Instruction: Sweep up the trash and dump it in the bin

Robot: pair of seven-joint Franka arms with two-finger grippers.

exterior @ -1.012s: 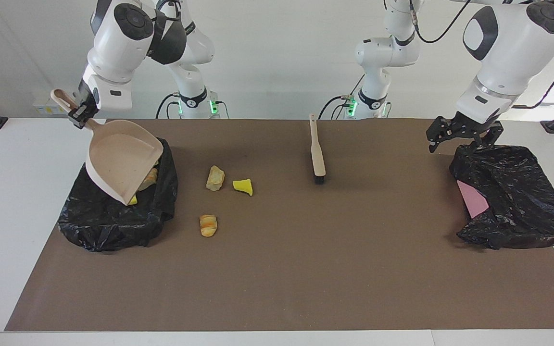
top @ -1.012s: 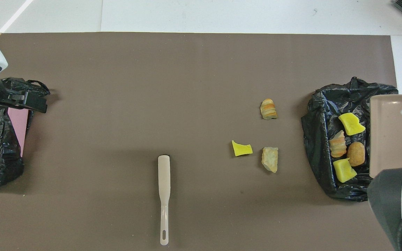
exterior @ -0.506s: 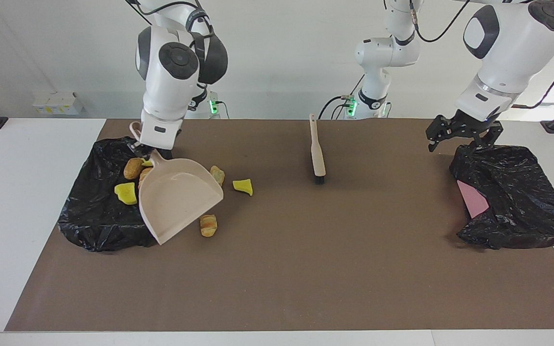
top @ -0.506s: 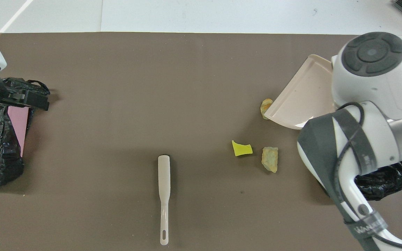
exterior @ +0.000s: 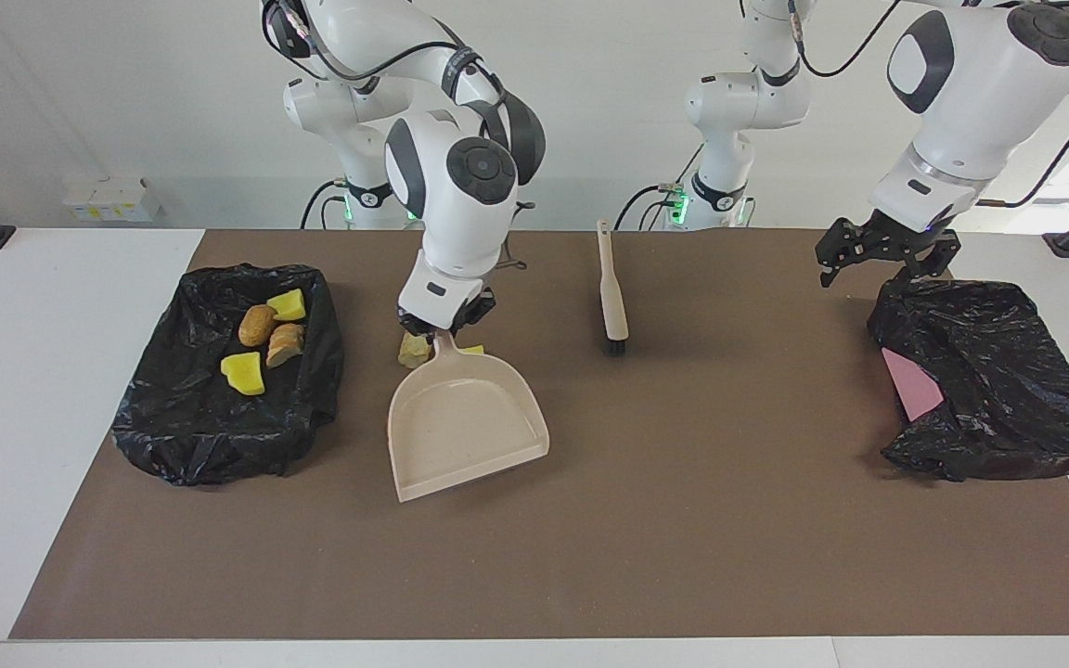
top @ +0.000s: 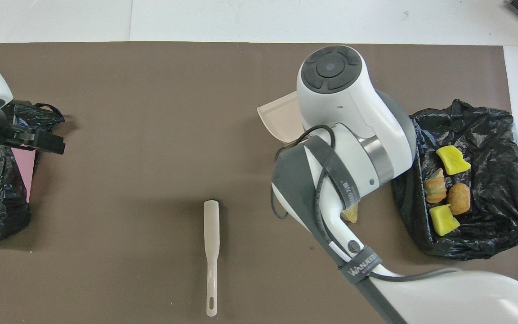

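Four pieces of trash [exterior: 265, 348], yellow and tan, lie in the bag-lined bin [exterior: 228, 371] at the right arm's end of the worktop [exterior: 590, 557].

Facing view: right pincer [exterior: 442, 329] clamped on the handle of the beige dustpan [exterior: 465, 422], pan empty, its open mouth turned away from the robots. A tan lump [exterior: 414, 349] and the edge of a yellow chunk [exterior: 472, 350] sit on the worktop just beside the handle, nearer the robots than the pan; a third loose piece, if any, is hidden. Pan probably brought here to be set for the next load. Hand brush [exterior: 611, 292] lies unheld, mid-worktop, near the robots. Left pincer [exterior: 882, 255], fingers apart, hangs over the rim of a second black bag [exterior: 989, 380] at the left arm's end; this arm waits.

Overhead view: right arm covers most of the dustpan [top: 279, 121]; only a corner shows. Bin [top: 488, 135] holds the four pieces [top: 448, 189]. Brush [top: 212, 252] well apart from both pincers, so sweeping needs it picked up first.
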